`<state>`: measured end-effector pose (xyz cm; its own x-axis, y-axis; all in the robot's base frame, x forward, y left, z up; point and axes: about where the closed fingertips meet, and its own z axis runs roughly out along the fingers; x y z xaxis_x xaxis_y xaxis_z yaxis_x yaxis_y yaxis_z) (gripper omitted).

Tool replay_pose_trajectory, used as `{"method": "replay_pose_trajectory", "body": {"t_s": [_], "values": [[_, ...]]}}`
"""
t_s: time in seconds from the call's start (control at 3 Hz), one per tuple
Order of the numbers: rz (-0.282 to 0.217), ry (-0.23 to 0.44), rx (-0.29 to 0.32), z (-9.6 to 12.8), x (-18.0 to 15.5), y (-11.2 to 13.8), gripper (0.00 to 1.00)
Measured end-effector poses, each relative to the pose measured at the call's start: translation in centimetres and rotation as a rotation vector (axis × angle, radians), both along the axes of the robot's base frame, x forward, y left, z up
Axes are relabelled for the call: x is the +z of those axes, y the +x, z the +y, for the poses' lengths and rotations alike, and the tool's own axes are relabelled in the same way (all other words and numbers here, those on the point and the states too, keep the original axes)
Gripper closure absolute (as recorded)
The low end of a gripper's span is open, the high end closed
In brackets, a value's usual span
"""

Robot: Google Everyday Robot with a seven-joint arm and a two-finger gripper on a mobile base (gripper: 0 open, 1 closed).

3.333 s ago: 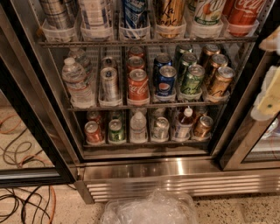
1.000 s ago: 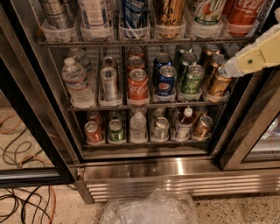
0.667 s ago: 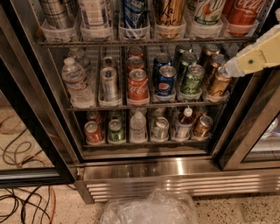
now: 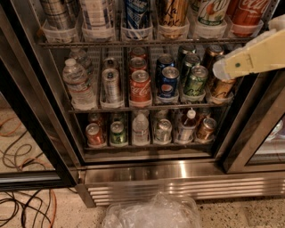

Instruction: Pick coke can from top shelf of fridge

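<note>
The coke can is red with white script and stands at the far right of the top shelf, in a clear lane tray; its top is cut off by the frame. A second red coke can stands at the front of the middle shelf. My gripper is the cream-coloured end of the arm reaching in from the right. It hangs in front of the middle shelf's right side, below and slightly left of the top-shelf coke can. The fridge stands open.
The top shelf also holds silver, blue, gold and green-white cans. On the middle shelf are a water bottle, a Pepsi can, a green can and a gold-brown can. Black door frames flank the opening. Cables and crumpled plastic lie on the floor.
The arm has come in from the right edge across the fridge's right side. Over the last second it has edged slightly left. The cans have not moved.
</note>
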<state>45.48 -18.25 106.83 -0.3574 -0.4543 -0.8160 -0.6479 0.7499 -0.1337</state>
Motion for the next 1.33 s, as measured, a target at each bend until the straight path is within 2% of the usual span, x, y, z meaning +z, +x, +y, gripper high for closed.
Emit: {"method": "replay_pose_trajectory", "body": {"t_s": [0.67,1.0,1.33], "values": [[0.029,0.215,-0.138,1.6,-0.3,-0.1,0.0],[0.025,0.216,-0.139,1.7,-0.2,-0.1,0.0],[0.01,0.239,-0.197,1.1,-0.5,1.1,0.11]]}}
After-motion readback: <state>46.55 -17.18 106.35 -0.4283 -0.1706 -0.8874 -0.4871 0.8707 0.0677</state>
